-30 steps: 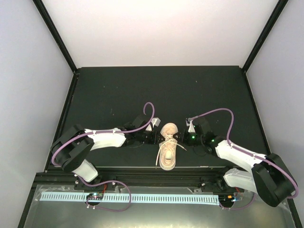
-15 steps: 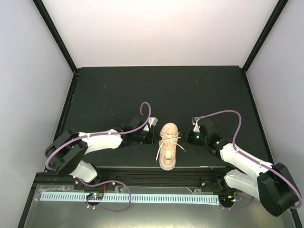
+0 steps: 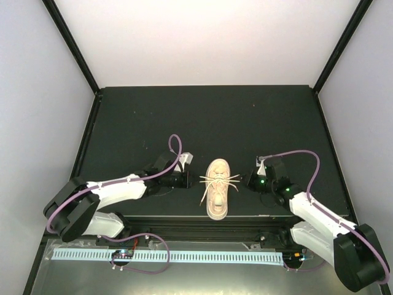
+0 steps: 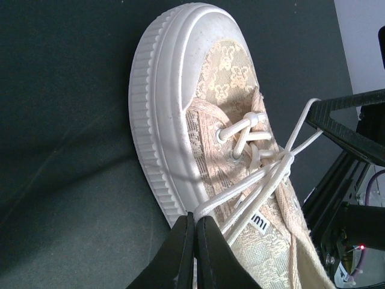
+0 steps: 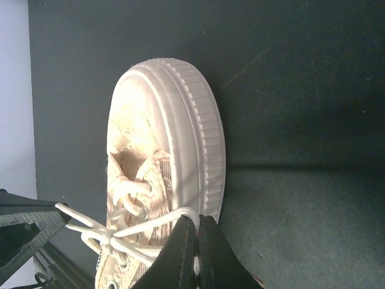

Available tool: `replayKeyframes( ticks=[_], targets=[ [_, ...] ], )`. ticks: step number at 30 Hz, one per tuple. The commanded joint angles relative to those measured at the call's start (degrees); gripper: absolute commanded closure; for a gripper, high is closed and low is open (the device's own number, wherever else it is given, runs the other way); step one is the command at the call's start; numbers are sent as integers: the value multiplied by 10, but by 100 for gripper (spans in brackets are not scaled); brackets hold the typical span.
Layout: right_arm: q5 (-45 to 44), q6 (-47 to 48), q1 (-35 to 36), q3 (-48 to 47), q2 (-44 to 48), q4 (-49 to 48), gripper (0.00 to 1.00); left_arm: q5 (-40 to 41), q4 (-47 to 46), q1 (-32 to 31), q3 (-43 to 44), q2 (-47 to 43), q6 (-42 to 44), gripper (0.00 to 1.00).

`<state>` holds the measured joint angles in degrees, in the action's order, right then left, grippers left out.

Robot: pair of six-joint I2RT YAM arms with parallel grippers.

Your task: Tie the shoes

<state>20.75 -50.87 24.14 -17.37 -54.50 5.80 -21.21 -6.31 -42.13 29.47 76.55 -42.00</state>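
Two grippers each pinch a loop of cream-white lace. In the left wrist view, the left gripper [image 4: 195,226] has its dark fingers [image 4: 179,253] pressed together, with a lace loop caught at their tips just beside the sneaker's ribbed white sole [image 4: 147,132]. In the right wrist view, the right gripper [image 5: 195,227] is likewise closed, clamping a lace loop just beside the other side of the sole. From each pinch the laces [image 4: 264,165] run inward and cross at a knot [image 4: 287,158] over the eyelets, in the middle of the upper. The sneaker [image 3: 217,195] is pale beige-pink, with a patterned fabric upper and a white rubber rim around the toe. Seen from above, it stands on its sole close to the near edge of the black table [image 3: 245,117], midway between the two arms, toe pointing away from the arm bases. The left gripper sits just to its left and the right gripper just to its right, with lace strands stretched sideways between them. Pale walls [image 3: 202,43] surround the table.
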Motion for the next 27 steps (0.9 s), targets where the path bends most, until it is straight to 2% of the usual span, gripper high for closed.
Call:
replayKeyframes(
  ticks=[1, 16, 21, 22, 23, 24, 26, 27],
  targets=[
    [-74, 13, -39, 24, 18, 35, 98, 33, 49, 33, -34, -14, 15, 98],
    [-60, 20, -52, 52, 30, 19, 98, 19, 32, 55, -61, -17, 17, 98],
    [-25, 58, -52, 43, 40, 7, 98, -6, 15, 55, -57, -26, 31, 98],
    [-14, 77, -52, 35, 40, 12, 97, -18, 10, 56, -54, -28, 42, 94],
    [-3, 98, -53, 21, 40, 21, 91, -31, 8, 56, -47, -28, 54, 82],
    [4, 119, -52, 6, 41, 33, 80, -39, 8, 55, -39, -28, 64, 67],
    [6, 157, -52, -22, 45, 65, 45, -50, 17, 55, -17, -28, 85, 37],
    [-1, 179, -53, -39, 46, 83, 30, -50, 33, 55, -4, -44, 99, 28]
  ],
)
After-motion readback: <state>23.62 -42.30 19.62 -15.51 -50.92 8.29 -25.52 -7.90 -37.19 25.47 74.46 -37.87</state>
